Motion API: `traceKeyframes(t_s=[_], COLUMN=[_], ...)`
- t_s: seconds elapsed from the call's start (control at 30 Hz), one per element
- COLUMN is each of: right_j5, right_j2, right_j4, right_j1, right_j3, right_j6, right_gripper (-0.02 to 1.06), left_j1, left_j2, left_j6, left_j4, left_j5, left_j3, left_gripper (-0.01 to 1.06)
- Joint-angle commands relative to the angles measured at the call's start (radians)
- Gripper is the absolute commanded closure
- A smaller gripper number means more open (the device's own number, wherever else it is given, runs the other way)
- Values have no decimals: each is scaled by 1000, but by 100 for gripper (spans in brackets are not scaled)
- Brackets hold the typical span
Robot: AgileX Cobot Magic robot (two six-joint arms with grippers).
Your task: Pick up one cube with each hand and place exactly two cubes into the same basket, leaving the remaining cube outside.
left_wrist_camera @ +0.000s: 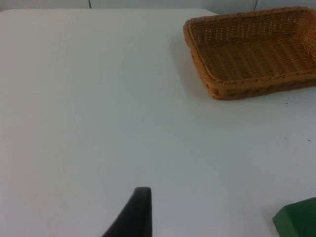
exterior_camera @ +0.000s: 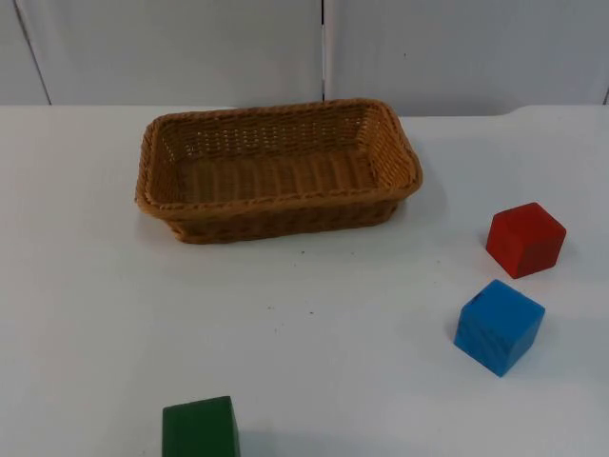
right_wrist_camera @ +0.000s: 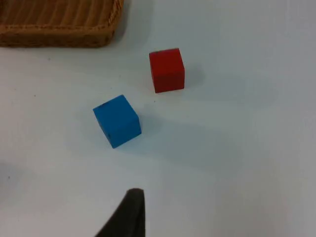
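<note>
Ahead of the left pincer [left_wrist_camera: 140,207], of which one black fingertip shows, white tabletop [left_wrist_camera: 98,98] stretches out bare; can't tell whether its fingers are spread or pressed together. Wicker basket [left_wrist_camera: 252,54] sits well ahead of that fingertip and off to one side, cut off at the frame edge, nothing inside the part visible. Green cube [left_wrist_camera: 298,219] sits near the left pincer, off to the same side as the basket, only a corner in frame. In the top view the green cube [exterior_camera: 200,428] is cut off by the lower edge, well apart from the basket [exterior_camera: 276,167], whose interior is bare. Right pincer [right_wrist_camera: 128,212]: one dark fingertip showing, state can't be told either. Blue cube [right_wrist_camera: 117,121] rests on the tabletop just ahead of it, turned at an angle; red cube [right_wrist_camera: 167,70] farther ahead, near the blue one, not touching. Basket corner [right_wrist_camera: 59,24] lies beyond both, mostly cropped. Neither pincer touches a cube.
</note>
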Motion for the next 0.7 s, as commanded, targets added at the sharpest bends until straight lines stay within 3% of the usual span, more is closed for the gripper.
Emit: traceKeyframes(t_s=[0.0,0.37,0.67], right_j5=[-22,-69,-47], right_j2=[29,192,301], right_j4=[12,12,12], right_j1=[-6,-6,-6], right_j3=[-7,-11,-115], right_j6=[-15,-36,-36], right_gripper=[-1,-1,-1], left_j1=[2,2,2], left_j2=[13,155,271], left_j6=[-6,-6,14], left_j4=[-27,-69,-69], left_j5=[0,0,-6], left_j3=[-9,-10,-10], left_gripper=[0,0,0])
